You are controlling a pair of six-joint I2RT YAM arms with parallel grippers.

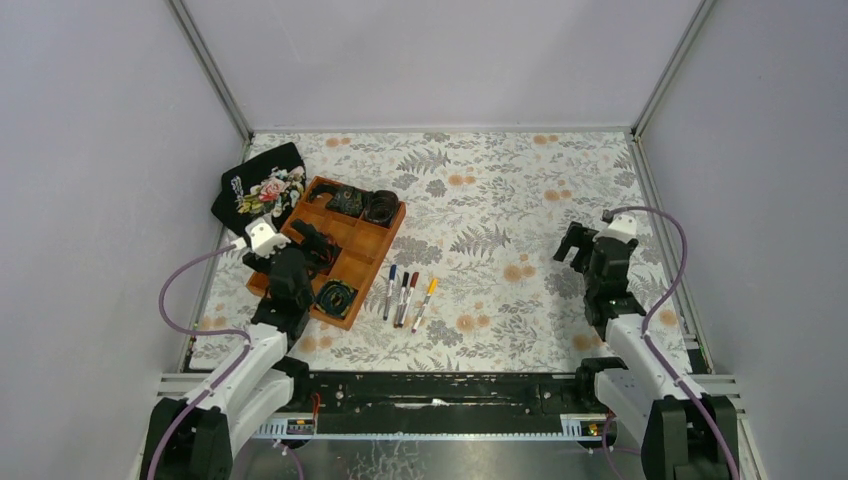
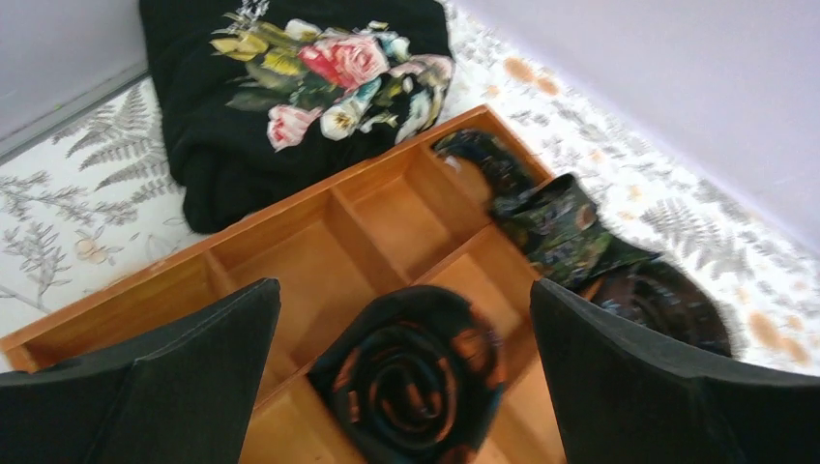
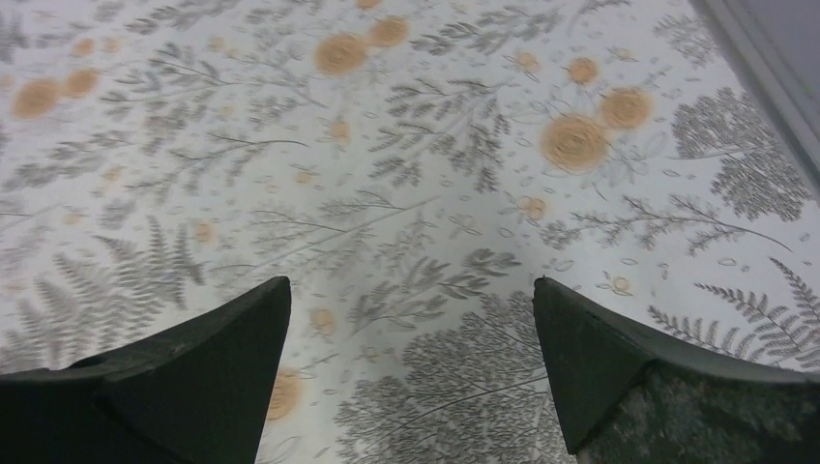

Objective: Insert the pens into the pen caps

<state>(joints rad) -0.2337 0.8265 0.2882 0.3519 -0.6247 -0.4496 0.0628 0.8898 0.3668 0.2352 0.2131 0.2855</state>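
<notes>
Several pens lie side by side on the flowered cloth just right of the wooden tray: one blue-ended point(image 1: 389, 291), one black-ended point(image 1: 401, 298), one red-ended point(image 1: 408, 298), one yellow-ended point(image 1: 425, 304). Their coloured ends point away from me. The pen caps cannot be told apart from those coloured ends at this size. My left gripper point(image 1: 312, 240) point(image 2: 404, 290) hangs open over the tray, left of the pens, above a rolled dark cloth point(image 2: 416, 377). My right gripper point(image 1: 572, 245) point(image 3: 411, 285) stands open over bare tablecloth, far right of the pens, holding nothing.
The wooden divided tray point(image 1: 372, 262) point(image 2: 319, 242) holds rolled dark cloths in several compartments. A black folded cloth with printed flowers point(image 1: 258, 188) point(image 2: 290, 87) lies behind the tray at the back left. Grey walls close in the table on three sides.
</notes>
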